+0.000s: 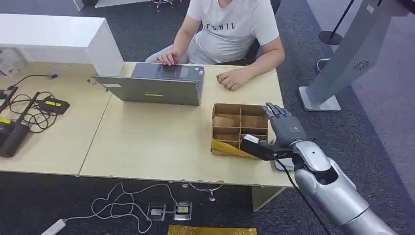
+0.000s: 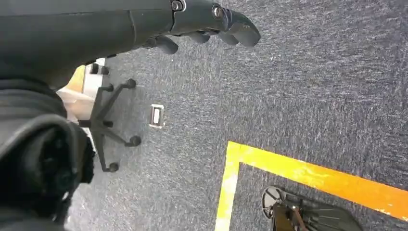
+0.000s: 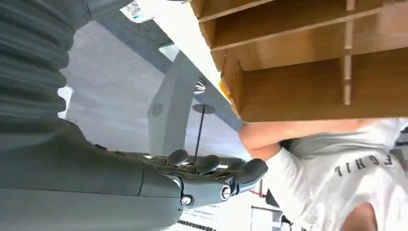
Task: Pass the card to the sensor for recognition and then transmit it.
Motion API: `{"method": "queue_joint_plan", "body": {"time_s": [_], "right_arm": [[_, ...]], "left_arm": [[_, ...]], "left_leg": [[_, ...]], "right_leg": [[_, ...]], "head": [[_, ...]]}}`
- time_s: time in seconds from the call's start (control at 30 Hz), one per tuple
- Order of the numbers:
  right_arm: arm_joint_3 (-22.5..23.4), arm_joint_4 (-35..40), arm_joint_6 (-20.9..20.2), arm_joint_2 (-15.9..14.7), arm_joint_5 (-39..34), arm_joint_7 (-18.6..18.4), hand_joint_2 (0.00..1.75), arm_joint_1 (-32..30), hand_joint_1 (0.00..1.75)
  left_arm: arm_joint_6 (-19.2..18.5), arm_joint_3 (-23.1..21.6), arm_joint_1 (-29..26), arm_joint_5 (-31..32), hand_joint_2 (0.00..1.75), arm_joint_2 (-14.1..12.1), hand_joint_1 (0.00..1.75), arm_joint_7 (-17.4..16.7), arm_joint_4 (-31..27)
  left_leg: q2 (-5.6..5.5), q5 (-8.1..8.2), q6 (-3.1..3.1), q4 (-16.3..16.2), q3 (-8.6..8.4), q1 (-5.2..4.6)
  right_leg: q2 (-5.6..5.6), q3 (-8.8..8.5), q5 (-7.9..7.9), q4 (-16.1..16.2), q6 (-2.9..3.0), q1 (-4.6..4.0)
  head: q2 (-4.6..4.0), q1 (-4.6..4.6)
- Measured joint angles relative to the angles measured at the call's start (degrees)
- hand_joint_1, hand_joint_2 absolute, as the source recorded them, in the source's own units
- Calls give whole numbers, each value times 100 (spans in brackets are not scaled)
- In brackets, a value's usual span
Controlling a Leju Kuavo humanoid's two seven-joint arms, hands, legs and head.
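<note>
My right hand (image 1: 283, 121) hovers with its fingers stretched out flat over the right rim of a brown cardboard box (image 1: 239, 129) split into several compartments. In the right wrist view the right hand (image 3: 207, 178) holds nothing, and the box (image 3: 308, 62) lies just beyond the fingertips. A small white flat thing (image 1: 283, 165) lies at the table's edge under my right wrist; I cannot tell whether it is the card. My left hand (image 2: 207, 24) hangs over the grey carpet, fingers loosely extended and empty.
A person in a white shirt (image 1: 230, 24) sits across the table, one hand on a grey laptop (image 1: 156, 85), the other (image 1: 232, 78) resting near the box. Cables and black devices (image 1: 29, 110) lie at the left. A grey stand (image 1: 342, 58) rises at the right.
</note>
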State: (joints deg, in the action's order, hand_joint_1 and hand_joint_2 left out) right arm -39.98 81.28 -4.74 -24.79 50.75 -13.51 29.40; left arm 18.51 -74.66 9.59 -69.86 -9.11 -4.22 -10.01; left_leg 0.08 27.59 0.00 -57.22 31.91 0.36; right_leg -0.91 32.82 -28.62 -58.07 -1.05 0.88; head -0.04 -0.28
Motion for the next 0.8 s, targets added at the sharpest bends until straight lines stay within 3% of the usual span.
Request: {"method": "queue_joint_plan", "body": {"time_s": [0.8], "right_arm": [[-317,9,68,-61,-101,88,175,0,0]], "left_arm": [[-44,0,0,-46,0,-20,0,0,0]], "left_leg": [[0,0,0,0,0,0]], "right_leg": [[0,1,0,0,0,0]], "head": [[0,0]]}}
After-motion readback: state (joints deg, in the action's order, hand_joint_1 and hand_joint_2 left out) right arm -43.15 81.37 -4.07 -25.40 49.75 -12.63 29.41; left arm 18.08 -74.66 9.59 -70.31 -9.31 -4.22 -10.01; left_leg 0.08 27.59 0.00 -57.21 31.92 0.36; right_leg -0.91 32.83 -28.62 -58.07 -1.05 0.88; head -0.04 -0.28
